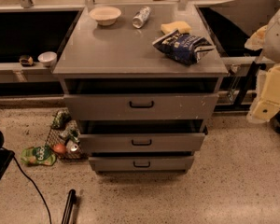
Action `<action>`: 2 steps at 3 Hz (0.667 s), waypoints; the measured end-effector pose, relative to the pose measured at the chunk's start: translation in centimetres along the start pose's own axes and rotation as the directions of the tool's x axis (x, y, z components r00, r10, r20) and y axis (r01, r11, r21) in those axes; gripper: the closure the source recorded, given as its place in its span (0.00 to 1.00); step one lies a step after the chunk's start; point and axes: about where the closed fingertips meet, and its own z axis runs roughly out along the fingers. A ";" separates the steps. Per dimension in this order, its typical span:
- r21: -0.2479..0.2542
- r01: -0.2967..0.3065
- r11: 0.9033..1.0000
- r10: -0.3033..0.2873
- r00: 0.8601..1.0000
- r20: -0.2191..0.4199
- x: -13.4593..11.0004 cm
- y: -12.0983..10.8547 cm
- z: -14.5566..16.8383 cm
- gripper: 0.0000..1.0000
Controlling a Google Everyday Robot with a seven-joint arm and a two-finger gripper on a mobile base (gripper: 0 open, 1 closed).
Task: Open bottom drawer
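speckled floor [233, 190]; slim grey bottom drawer [168, 164]; pincer [265, 107] right edge

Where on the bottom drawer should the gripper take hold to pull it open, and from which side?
Take the small black loop handle centred on the bottom drawer, coming straight in from the front. It is a horizontal bar standing off a flat panel, so pinching it from above and below seems best. The gripper hangs at the right edge, away from the cabinet.

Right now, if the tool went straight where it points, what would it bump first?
The tool, at the right edge beside the cabinet, seems aimed downward, so probably the speckled floor, not the bottom drawer.
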 end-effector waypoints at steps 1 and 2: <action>0.000 0.000 1.000 0.000 1.000 0.000 0.0 0.0 0.0 0.00; 0.003 0.020 1.000 -0.020 1.000 0.006 -0.6 1.0 2.5 0.00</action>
